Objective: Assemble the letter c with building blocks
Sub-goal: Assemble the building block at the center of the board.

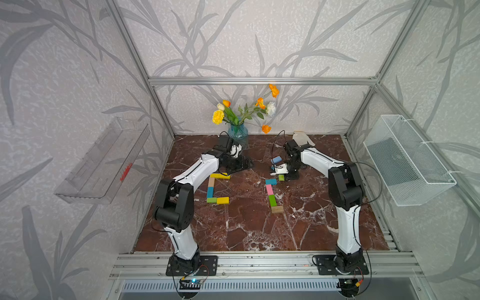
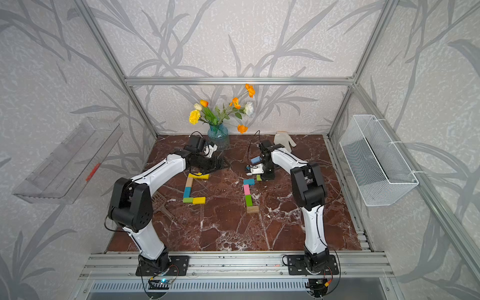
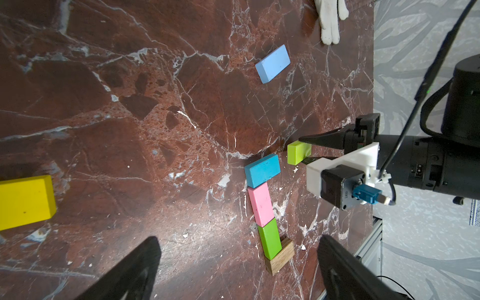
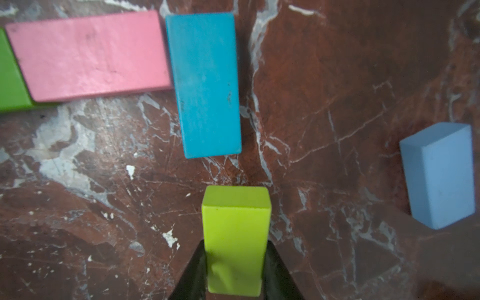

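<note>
My right gripper [image 4: 236,262] is shut on a lime green block [image 4: 235,233], low over the table beside the end of a teal block [image 4: 205,83]. That teal block [image 1: 271,181] lies crosswise at the far end of a column of pink [image 1: 269,189], green [image 1: 272,200] and brown [image 1: 277,209] blocks. A light blue block [image 1: 276,159] lies loose farther back. To the left, yellow, tan, teal and green blocks form a squared letter c [image 1: 211,188]. My left gripper [image 3: 240,241] hangs open and empty above the table, near that C's far end.
A blue vase of flowers [image 1: 237,135] and a white glove [image 1: 302,139] sit at the back edge. A wire basket [image 1: 407,161] hangs on the right wall and a clear tray [image 1: 104,161] on the left wall. A brown scoop [image 2: 161,204] lies by the left arm.
</note>
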Tool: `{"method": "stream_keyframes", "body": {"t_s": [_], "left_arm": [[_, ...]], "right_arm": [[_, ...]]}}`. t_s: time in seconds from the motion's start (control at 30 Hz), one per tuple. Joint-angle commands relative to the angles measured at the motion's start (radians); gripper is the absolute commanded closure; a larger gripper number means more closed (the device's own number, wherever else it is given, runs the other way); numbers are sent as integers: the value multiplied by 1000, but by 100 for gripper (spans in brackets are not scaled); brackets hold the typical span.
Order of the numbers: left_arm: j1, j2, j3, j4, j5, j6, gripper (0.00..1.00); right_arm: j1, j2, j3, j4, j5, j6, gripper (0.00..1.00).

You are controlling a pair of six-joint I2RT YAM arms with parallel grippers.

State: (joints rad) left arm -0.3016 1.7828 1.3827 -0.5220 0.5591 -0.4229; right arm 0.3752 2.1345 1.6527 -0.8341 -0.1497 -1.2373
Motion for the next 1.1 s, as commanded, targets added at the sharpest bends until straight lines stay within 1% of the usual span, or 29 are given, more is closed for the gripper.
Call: {"method": "stream_keyframes", "body": {"t_s": [0.0, 0.4, 0.73, 1.07], "left_arm": [[4, 13, -8, 6, 11, -5, 5], [4, 21, -2, 2, 12, -6, 5], [4, 26, -1, 0, 13, -7, 5], [4, 29, 2, 0, 14, -7, 5]], "right_arm": [[8, 21, 14, -13, -14, -13, 82], [22, 47, 24, -15, -9, -17, 81], [28, 45, 21, -7, -12, -13, 76], [33, 30, 4, 5, -24, -4, 74]]}}
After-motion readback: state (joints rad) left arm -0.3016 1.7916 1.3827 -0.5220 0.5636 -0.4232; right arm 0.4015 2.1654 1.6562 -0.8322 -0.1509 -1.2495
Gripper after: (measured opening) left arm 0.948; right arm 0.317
